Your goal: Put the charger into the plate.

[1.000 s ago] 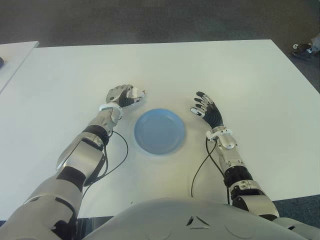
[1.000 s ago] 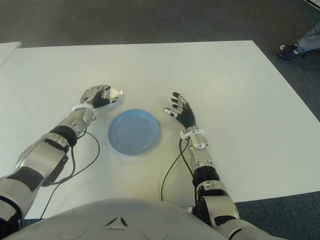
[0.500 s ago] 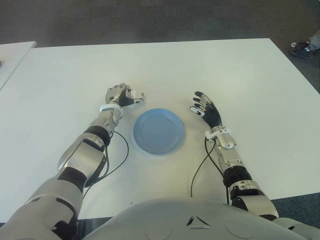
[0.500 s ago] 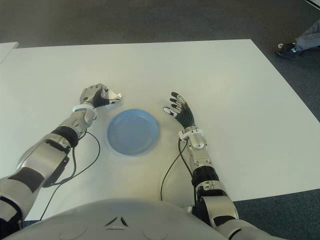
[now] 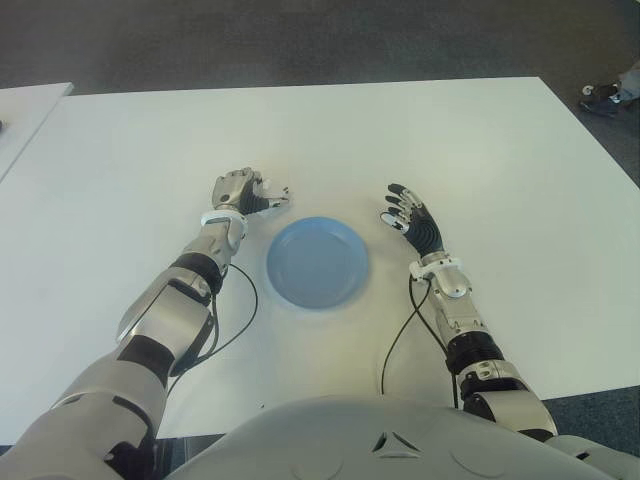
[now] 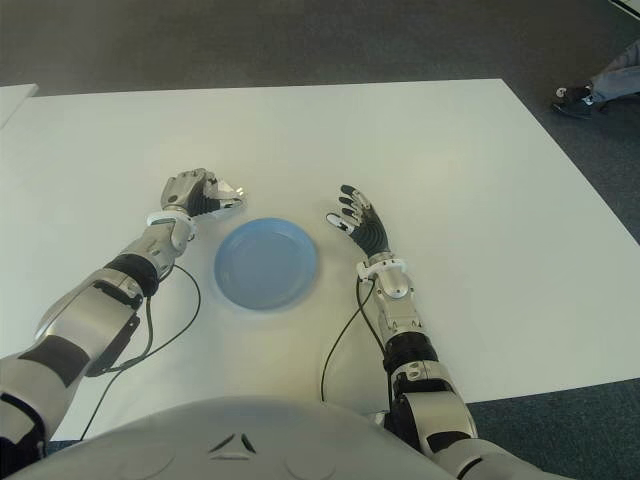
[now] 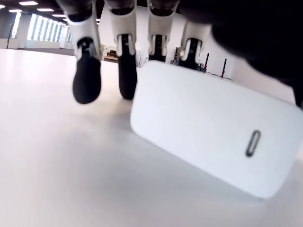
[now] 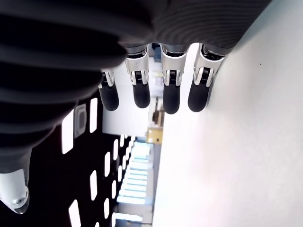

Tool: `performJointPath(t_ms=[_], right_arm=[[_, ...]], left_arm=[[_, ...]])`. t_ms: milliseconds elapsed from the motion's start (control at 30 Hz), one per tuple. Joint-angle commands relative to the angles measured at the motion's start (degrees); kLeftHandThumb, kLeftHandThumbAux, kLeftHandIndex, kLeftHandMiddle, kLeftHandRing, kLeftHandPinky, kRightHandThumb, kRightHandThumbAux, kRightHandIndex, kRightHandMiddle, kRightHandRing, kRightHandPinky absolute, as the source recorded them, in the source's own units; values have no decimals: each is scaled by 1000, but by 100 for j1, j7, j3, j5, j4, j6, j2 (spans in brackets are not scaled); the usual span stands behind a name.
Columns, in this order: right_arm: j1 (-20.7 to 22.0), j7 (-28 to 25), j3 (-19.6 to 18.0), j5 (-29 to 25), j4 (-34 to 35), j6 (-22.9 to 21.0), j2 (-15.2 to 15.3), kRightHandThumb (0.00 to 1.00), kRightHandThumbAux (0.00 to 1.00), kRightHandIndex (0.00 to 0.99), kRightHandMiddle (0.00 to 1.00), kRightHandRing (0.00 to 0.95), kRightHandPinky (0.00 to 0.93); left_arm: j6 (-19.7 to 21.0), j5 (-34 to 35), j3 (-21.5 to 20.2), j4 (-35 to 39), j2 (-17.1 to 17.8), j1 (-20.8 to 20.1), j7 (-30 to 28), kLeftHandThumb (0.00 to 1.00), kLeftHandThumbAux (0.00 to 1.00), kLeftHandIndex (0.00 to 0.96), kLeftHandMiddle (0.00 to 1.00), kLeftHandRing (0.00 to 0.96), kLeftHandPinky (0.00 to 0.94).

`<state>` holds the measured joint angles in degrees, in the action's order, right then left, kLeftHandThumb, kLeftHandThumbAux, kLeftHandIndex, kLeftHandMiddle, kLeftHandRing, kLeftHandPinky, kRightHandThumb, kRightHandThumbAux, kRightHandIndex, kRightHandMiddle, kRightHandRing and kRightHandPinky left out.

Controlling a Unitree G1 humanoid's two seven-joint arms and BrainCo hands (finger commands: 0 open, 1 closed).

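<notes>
Since your left hand [image 5: 240,191] has its fingers curled over the charger [image 7: 213,127] on the counter [image 5: 480,140], the plate [image 5: 317,262] lies just beside it toward the idle, spread right hand [image 5: 408,214].

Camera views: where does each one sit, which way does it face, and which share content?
Left and right eye views: on the head, looking down at the table, plate, both arms; same scene, slightly offset.
Left wrist view: on the left wrist, facing the left hand over the charger.
Right wrist view: on the right wrist, facing the empty right hand and table.
</notes>
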<state>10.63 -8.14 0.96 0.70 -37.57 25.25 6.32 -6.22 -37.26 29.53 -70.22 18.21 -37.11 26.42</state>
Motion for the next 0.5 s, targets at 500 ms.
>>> performJointPath(t_ms=[500], right_arm=[[-359,-77,77,56,-167,-562,-4,71,548,124,143,138,162]], left_arm=[[295,-209,294,-208,-133,604,-178,720,690,443,787,774,666]])
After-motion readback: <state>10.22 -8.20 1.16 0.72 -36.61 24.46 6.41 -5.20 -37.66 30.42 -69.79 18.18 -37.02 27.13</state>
